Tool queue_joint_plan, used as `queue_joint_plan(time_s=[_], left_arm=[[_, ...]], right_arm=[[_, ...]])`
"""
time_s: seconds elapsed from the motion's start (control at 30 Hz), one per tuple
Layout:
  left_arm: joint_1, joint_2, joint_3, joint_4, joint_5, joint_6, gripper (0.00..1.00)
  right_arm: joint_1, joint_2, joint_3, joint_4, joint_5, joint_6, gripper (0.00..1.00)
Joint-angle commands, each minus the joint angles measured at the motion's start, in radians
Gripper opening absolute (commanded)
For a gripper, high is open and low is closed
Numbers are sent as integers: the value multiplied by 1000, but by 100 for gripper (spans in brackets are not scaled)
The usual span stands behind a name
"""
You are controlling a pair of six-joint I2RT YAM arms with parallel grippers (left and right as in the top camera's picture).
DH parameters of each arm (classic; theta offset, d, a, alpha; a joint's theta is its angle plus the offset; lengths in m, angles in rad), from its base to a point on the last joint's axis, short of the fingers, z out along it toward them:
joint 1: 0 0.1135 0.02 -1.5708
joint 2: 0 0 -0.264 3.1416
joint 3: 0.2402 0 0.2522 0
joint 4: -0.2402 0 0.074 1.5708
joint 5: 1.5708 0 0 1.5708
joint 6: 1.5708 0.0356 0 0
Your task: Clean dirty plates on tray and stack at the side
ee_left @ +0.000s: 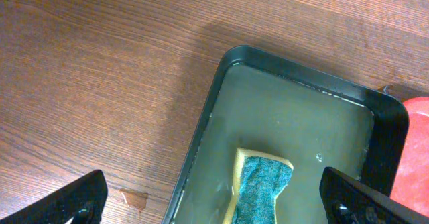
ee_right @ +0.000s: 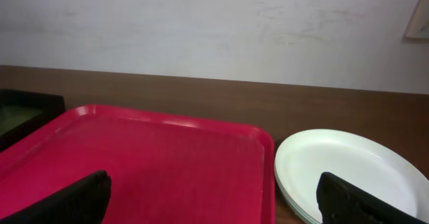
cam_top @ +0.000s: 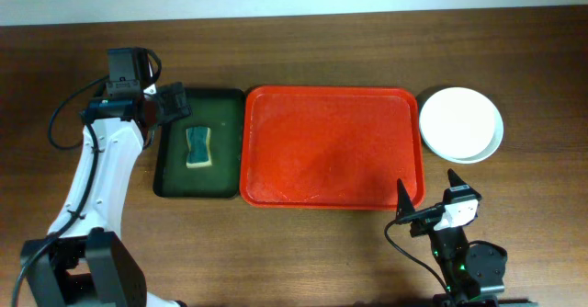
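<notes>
Arm (cam_top: 92,169) on the robot's left, seen from overhead, carries the left end effector (cam_top: 176,105) above the far left corner of the dark green tray (cam_top: 230,114), holding nothing. The right end effector (cam_top: 415,210) hangs off the near right corner of the red tray (cam_top: 331,146), also holding nothing. From this height the opening of either is hard to judge. On the table (cam_top: 303,252) there is one red tray, bare, with one green tray touching its left side. One sponge (cam_top: 198,147) lies in the green tray. One stack of plates (cam_top: 461,123) stands on the table just right of the red tray. The top plate is white, and a paler rim shows under its near right edge.

From the left wrist, the two fingers (ee_left: 74,200) stand wide apart. Between them lies the single sponge (ee_left: 258,184), yellow with a teal face, untouched in the wet green tray (ee_left: 221,90).

From the right wrist, the fingers (ee_right: 362,200) are likewise spread wide and grip nothing. They hang over the near edge of the red tray (ee_right: 154,157). The plate stack (ee_right: 348,163) sits beside the tray's far right corner. Layered rims show beneath the white top plate, but I cannot tell how many.
</notes>
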Motion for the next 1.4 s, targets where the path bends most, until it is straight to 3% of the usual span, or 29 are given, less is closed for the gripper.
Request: queue_joint_plan(time_s=[0.0, 0.33, 0.57, 0.87, 1.17, 1.37], left_arm=[[-1, -6, 6, -1, -7, -10, 99], [-13, -42, 3, -2, -7, -10, 99], [-117, -378, 3, -2, -7, -10, 99], [-120, -700, 3, -4, -7, -10, 100], [-120, -954, -4, -280, -7, -10, 99], [-120, -1143, -172, -428, -6, -10, 99]], right_arm=[[-6, -8, -6, -4, -2, -3, 99], [-6, -8, -6, -4, -2, -3, 99], [-6, -8, -6, -4, -2, -3, 98], [-6, -8, -6, -4, -2, -3, 99], [-6, -8, -6, -4, -2, -3, 99], [-6, -8, -6, -4, -2, -3, 98]])
